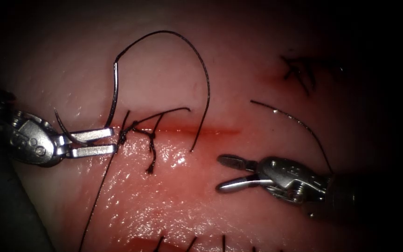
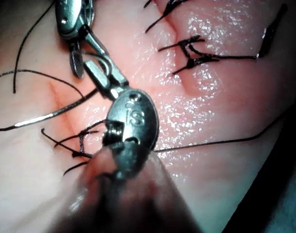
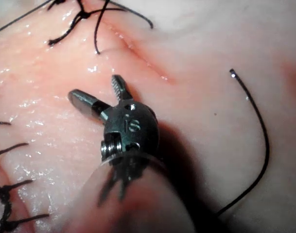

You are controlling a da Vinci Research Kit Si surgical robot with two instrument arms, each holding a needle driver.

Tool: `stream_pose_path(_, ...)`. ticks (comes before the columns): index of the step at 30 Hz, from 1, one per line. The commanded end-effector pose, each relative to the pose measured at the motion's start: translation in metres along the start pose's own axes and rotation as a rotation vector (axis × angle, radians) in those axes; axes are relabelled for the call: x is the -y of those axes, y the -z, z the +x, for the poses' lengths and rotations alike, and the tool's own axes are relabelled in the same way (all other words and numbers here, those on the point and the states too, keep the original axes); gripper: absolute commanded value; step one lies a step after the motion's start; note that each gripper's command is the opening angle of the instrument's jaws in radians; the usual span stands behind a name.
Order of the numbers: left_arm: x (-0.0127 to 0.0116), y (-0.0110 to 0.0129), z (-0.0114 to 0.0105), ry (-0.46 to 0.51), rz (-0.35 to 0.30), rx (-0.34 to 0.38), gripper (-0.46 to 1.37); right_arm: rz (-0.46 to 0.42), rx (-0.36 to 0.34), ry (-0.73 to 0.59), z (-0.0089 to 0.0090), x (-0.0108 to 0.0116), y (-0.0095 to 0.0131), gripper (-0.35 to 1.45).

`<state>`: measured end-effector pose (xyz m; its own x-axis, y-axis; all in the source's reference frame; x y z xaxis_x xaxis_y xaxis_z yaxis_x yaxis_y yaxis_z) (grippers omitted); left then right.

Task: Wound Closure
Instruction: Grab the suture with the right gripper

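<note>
Your left tool (image 1: 94, 142) grips the curved needle (image 1: 66, 128) near its middle, jaws nearly closed, clear of the tissue (image 1: 173, 205) at the left end of the cut (image 1: 211, 132). Your right tool (image 1: 227, 173) hangs wide open, empty, below the cut. Thread (image 1: 183, 46) loops above a knot (image 1: 138, 132); the tissue glistens wet.

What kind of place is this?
Probably a surgery practice bench: pale pink pork tissue with a red cut, black knotted stitches. The left silver pincer grips the curved steel needle nearer its point, out of the tissue; the right silver pincer is open, empty.
</note>
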<state>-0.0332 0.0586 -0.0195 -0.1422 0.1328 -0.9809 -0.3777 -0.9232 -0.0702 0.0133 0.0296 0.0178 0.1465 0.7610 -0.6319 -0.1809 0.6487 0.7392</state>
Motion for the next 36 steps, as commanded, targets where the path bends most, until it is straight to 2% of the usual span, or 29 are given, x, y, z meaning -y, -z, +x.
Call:
stream_pose_path(1, 0.0001, 0.0002, 0.0002, 0.000, -0.008, 0.000, -0.35, -0.002, 0.000, -0.008, 0.0000, -0.0001, -0.0002, 0.81)
stream_pose_path(11, 0.0013, 0.0021, 0.0019, 0.022, -0.011, -0.009, -0.35, -0.007, -0.006, 0.105, 0.0006, -0.0011, -0.0021, 0.76)
stream_pose_path(18, 0.0025, 0.0031, 0.0038, 0.009, -0.004, -0.018, -0.35, -0.016, -0.009, 0.102, 0.0010, -0.0016, -0.0036, 0.80)
stream_pose_path(25, 0.0029, 0.0031, 0.0045, 0.016, 0.000, -0.019, -0.35, -0.005, -0.011, 0.101, 0.0016, -0.0018, -0.0056, 0.77)
stream_pose_path(29, 0.0031, 0.0031, 0.0046, 0.019, 0.001, -0.021, -0.35, 0.023, -0.011, 0.106, 0.0018, -0.0018, -0.0068, 0.61)
stream_pose_path(31, 0.0032, 0.0032, 0.0047, 0.020, 0.000, -0.021, -0.35, 0.036, -0.011, 0.108, 0.0019, -0.0017, -0.0071, 0.37)
stream_pose_path(33, 0.0034, 0.0031, 0.0048, 0.022, 0.002, -0.023, -0.35, 0.053, -0.010, 0.112, 0.0020, -0.0017, -0.0074, -0.35)
stream_pose_path(36, 0.0036, 0.0031, 0.0051, 0.019, 0.006, -0.025, -0.35, 0.058, 0.003, 0.089, 0.0021, -0.0019, -0.0076, -0.35)
